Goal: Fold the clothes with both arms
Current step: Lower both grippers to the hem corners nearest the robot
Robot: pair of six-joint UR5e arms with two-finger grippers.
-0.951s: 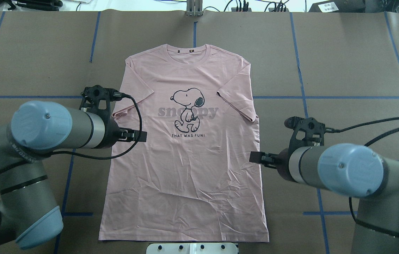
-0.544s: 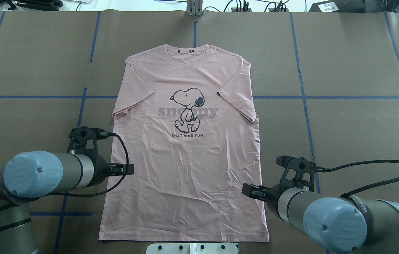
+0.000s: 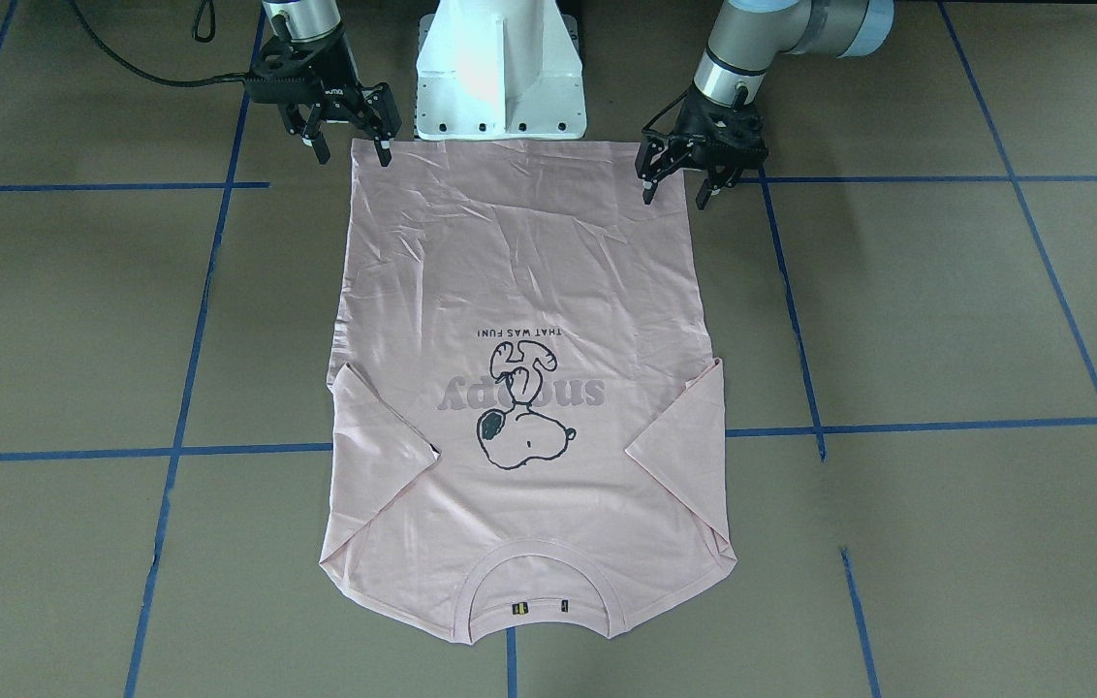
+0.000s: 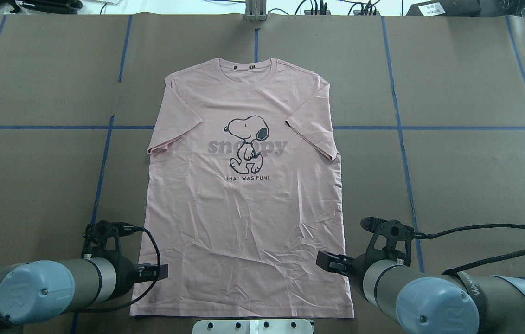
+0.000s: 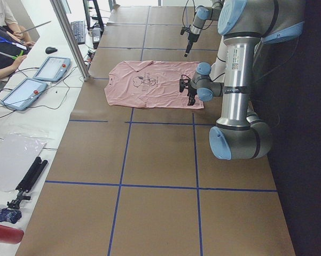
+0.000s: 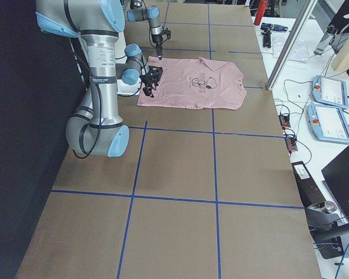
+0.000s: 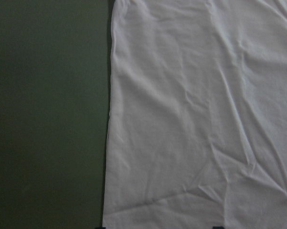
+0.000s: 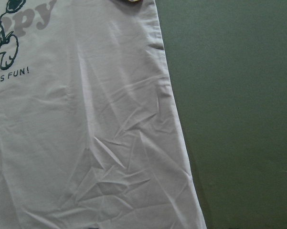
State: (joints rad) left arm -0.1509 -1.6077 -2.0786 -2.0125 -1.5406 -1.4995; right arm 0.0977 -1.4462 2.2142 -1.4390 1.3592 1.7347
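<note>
Showing pink Snoopy T-shirt point(image 4: 244, 218) lying flat, print up, at centre of table point(image 4: 466, 162), hem nearing robot-side edge. Poising left gripper point(image 3: 674, 197) and right gripper point(image 3: 353, 155) above hem corners, jaws spread wide, gripping nothing. Likely calling for dropping straight down, straddling both fabric layers, pinching simultaneously, lifting level to avoid skewing fold.

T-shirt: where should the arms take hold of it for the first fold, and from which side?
Probably the two hem corners nearest the robot, from above: the T-shirt lies flat, print up, collar far away, and the open left gripper and right gripper each hang near a corner.
</note>
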